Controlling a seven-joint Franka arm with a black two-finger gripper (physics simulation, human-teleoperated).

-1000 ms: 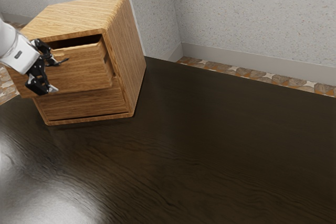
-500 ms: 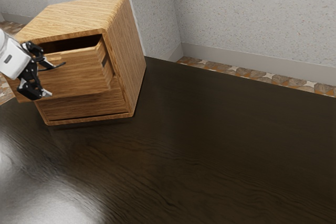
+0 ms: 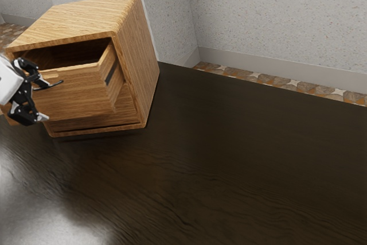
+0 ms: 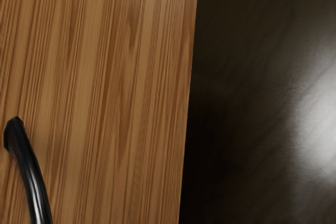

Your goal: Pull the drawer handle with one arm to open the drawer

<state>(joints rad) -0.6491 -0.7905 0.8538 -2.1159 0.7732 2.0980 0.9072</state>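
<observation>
The tool (image 3: 24,94), fingers apart, sits at the black handle (image 4: 26,177) of the half-open top drawer (image 3: 74,87); best pulled straight away from the wooden cabinet (image 3: 132,44).

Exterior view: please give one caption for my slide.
Black claw at the partly open upper drawer of a wooden cabinet on a dark table.

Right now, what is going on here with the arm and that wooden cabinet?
A single robot arm has its black gripper at the dark handle of the upper drawer of a wooden cabinet. That drawer stands partly out, its inside open from above, while the lower drawer is shut. The cabinet sits on a dark table.
</observation>
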